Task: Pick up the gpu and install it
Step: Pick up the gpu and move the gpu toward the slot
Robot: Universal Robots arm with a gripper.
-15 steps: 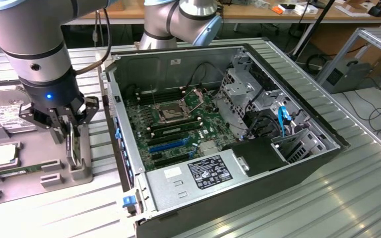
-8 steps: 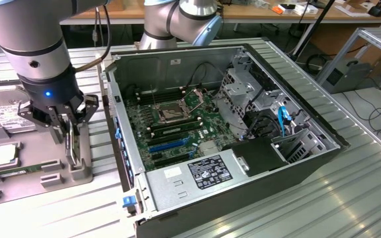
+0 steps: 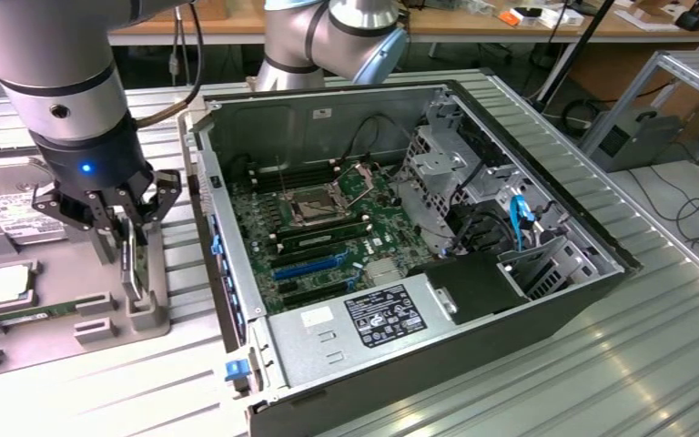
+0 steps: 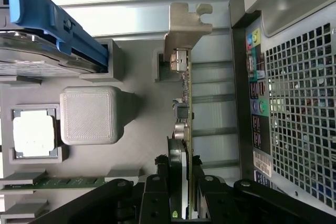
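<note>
At the exterior view's left, the robot arm's black gripper (image 3: 125, 250) is lowered over a grey moulded plastic holder (image 3: 46, 337) that lies on the ribbed metal table (image 3: 568, 382). The gpu (image 3: 138, 273), a thin black circuit card with a silver metal bracket at one end, stands on edge in this holder, and the gripper's fingers are closed on it from both sides. Further to the left on the holder, a boxy silver hard drive with a white label (image 3: 4, 214) and a small square silver processor chip (image 3: 4, 284) are seen. The centre of the view is taken by an open black and grey computer case (image 3: 544, 300), in which the green motherboard (image 3: 325, 228) is exposed. In the wrist view, the gpu (image 4: 187, 103) is seen edge-on, with its silver bracket (image 4: 184, 30) at the end far from the gripper (image 4: 184, 208). The card is clamped between the black fingers (image 4: 157, 198). Beside the card, a grey textured block (image 4: 89, 115), the processor chip (image 4: 34, 135), a green memory stick (image 4: 58, 183) and the hard drive's blue rail (image 4: 52, 19) are shown on the holder (image 4: 142, 140). On the card's other side, the case's perforated rear panel (image 4: 299, 103) is visible.
</note>
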